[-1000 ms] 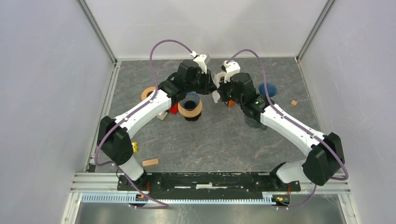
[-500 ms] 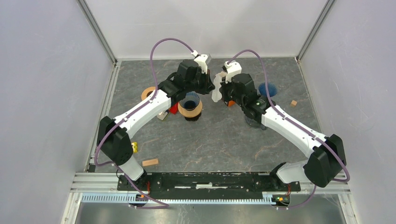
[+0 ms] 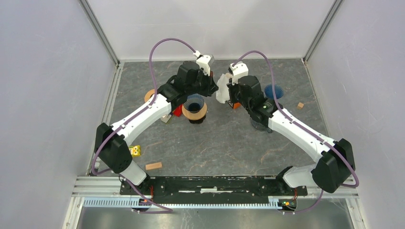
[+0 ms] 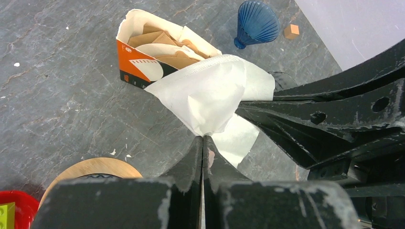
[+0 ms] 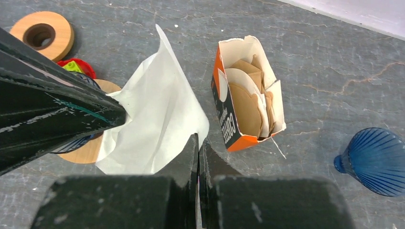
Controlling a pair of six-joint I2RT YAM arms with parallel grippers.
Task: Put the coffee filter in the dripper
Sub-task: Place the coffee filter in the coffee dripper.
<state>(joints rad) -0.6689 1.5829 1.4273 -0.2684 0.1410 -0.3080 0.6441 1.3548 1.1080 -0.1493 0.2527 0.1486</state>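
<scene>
Over the grey table (image 3: 224,143) the task is sitting roughly midway; the orange filter box (image 4: 125,59) is standing open with brown filters inside; the dripper (image 3: 194,106), blue and ribbed in its wooden ring, is waiting unfilled under the left arm; the white coffee filter (image 4: 210,90) is hanging in the air between both arms, not yet seated. The left gripper (image 4: 203,140) is pinching one corner, jaws closed tight on paper; the right gripper (image 5: 197,143) is clamping the opposite edge likewise.
</scene>
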